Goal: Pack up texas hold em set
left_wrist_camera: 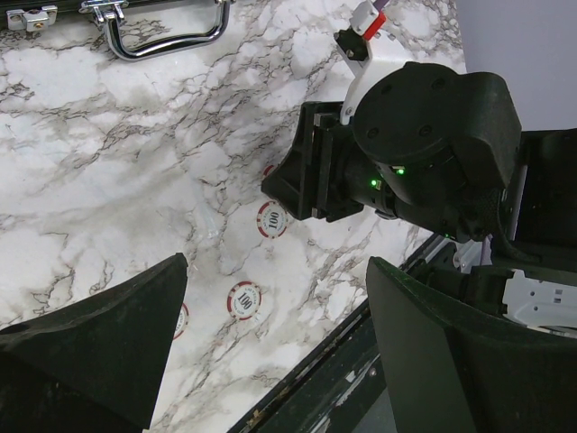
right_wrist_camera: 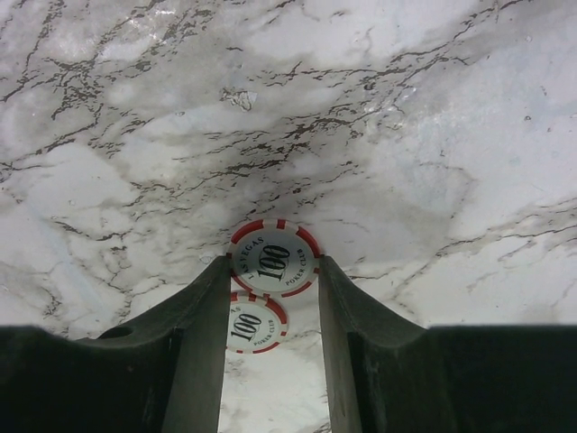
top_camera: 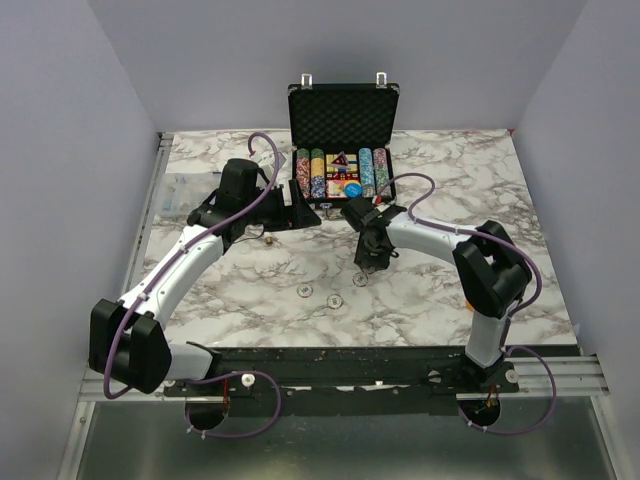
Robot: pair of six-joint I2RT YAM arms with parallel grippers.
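Note:
The black briefcase [top_camera: 343, 120] stands open at the back of the table, with multicoloured chip rows [top_camera: 340, 172] and a blue disc [top_camera: 353, 186] inside. My right gripper [right_wrist_camera: 271, 263] is shut on a red-and-white 100 chip [right_wrist_camera: 273, 245], pinched by its rim at the fingertips. A second 100 chip [right_wrist_camera: 255, 326] lies flat on the marble below it. My left gripper [left_wrist_camera: 278, 271] hangs open over the table with nothing between its fingers. Two more chips [top_camera: 303, 291] [top_camera: 334, 299] lie in front of it; the left wrist view shows 100 chips [left_wrist_camera: 271, 219] [left_wrist_camera: 245, 300].
The case's silver handle [left_wrist_camera: 162, 27] faces the arms. The right arm's black wrist [left_wrist_camera: 424, 135] sits close in front of the left gripper. The table's near edge and black rail [top_camera: 380, 362] run just below the loose chips. Grey walls enclose three sides.

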